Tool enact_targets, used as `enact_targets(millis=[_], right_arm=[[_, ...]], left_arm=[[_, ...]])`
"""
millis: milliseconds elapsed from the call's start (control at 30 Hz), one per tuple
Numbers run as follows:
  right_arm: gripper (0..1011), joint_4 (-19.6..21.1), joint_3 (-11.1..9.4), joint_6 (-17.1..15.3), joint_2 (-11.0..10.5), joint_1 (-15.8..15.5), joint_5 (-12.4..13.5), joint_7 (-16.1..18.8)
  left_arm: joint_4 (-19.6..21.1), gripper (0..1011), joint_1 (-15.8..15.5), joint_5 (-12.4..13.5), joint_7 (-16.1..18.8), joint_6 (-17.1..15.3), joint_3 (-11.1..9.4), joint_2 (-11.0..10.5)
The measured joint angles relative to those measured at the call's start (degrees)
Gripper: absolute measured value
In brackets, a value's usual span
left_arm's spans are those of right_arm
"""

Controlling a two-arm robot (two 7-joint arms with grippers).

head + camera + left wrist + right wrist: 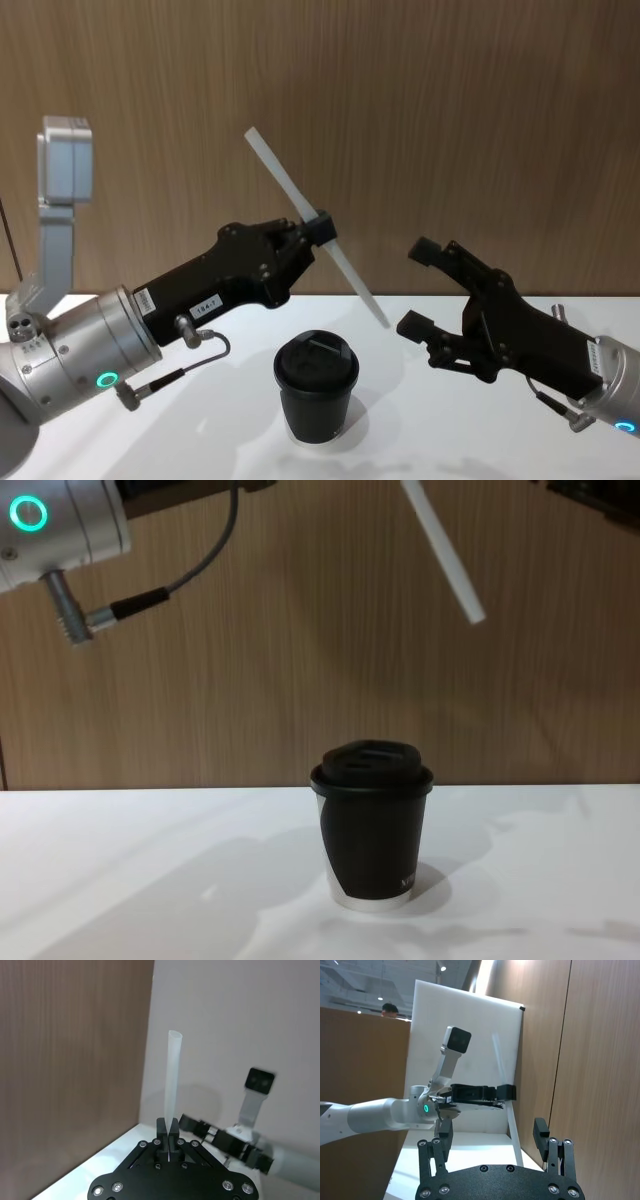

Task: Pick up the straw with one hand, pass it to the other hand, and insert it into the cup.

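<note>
Thin, straight white straw (285,181), clamped near its middle between the left gripper (322,228) fingertips and crossing them roughly square, with long lengths sticking out both sides. Its long axis is a steep diagonal: top end up and back toward the left, bottom end down toward the right gripper (415,286), near its lower finger but not touching. The right gripper's fingers are spread wide and hold nothing. Black lidded cup (316,385) stands upright on the white table (200,430), below the left fingertips and well clear of the straw.
</note>
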State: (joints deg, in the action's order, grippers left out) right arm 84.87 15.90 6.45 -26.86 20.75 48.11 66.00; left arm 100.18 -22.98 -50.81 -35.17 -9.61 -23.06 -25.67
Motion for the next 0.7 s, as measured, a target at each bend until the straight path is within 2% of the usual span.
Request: enact_targets(millis=[400,700], right_arm=[[1001,0.0,0.0,0.0,0.0,0.0,0.0,0.0],[1001,0.0,0.0,0.0,0.0,0.0,0.0,0.0]], left_arm=[[3.3,13,-0.3,6.9,6.8,-1.8,-1.5,-3.7],[4.5,13,0.0,9.4,10.6,-3.5,-2.1,-5.4]])
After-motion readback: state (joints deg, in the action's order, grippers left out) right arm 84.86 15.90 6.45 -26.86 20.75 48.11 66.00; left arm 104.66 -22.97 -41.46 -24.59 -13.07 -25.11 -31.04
